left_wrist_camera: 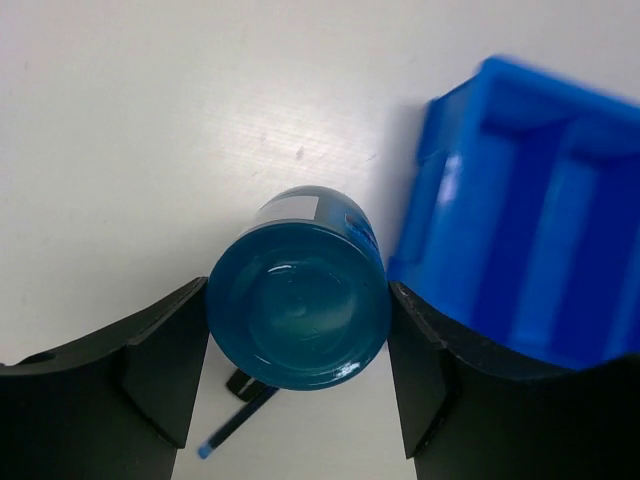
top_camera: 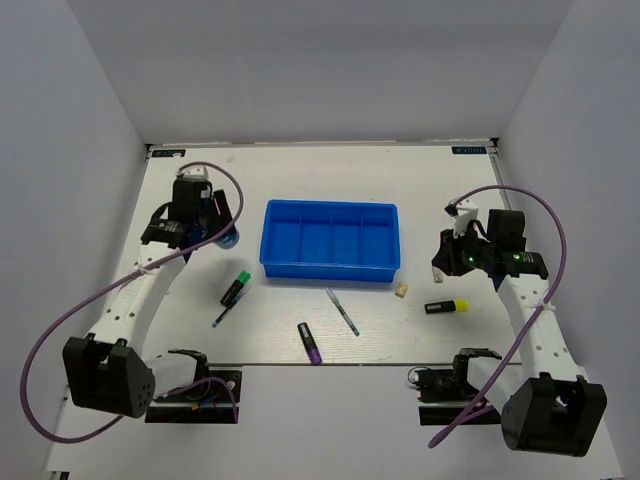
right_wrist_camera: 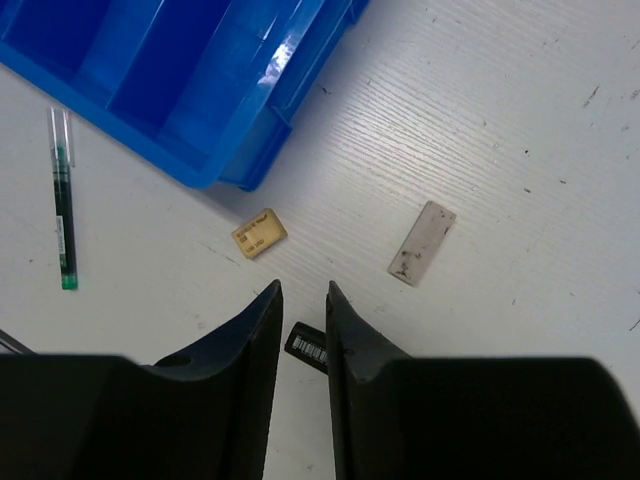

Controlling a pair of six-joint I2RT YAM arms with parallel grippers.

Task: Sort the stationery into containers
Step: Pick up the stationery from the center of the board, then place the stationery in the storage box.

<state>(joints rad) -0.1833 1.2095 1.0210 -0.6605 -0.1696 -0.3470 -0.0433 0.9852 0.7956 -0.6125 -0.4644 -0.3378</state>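
Note:
My left gripper (top_camera: 215,235) (left_wrist_camera: 297,300) is shut on the bluish round piece (left_wrist_camera: 297,312), one finger on each side, held above the table just left of the blue tray (top_camera: 330,268) (left_wrist_camera: 540,250). The dark blue pen (left_wrist_camera: 235,425) (top_camera: 222,315) lies below it. My right gripper (top_camera: 447,262) (right_wrist_camera: 303,290) hovers right of the tray (right_wrist_camera: 300,70), jaws a narrow gap apart with nothing between them. Under it lies the black end of the yellow-black highlighter (right_wrist_camera: 308,347) (top_camera: 447,306). Ahead of it are a beige eraser (right_wrist_camera: 259,232) (top_camera: 402,290) and a white eraser (right_wrist_camera: 421,243).
A thin green pen (top_camera: 342,311) (right_wrist_camera: 63,210) and a purple-black marker (top_camera: 309,342) lie in front of the tray. A green-capped marker (top_camera: 236,288) rests by the dark blue pen. All the tray's compartments look empty. White walls enclose the table.

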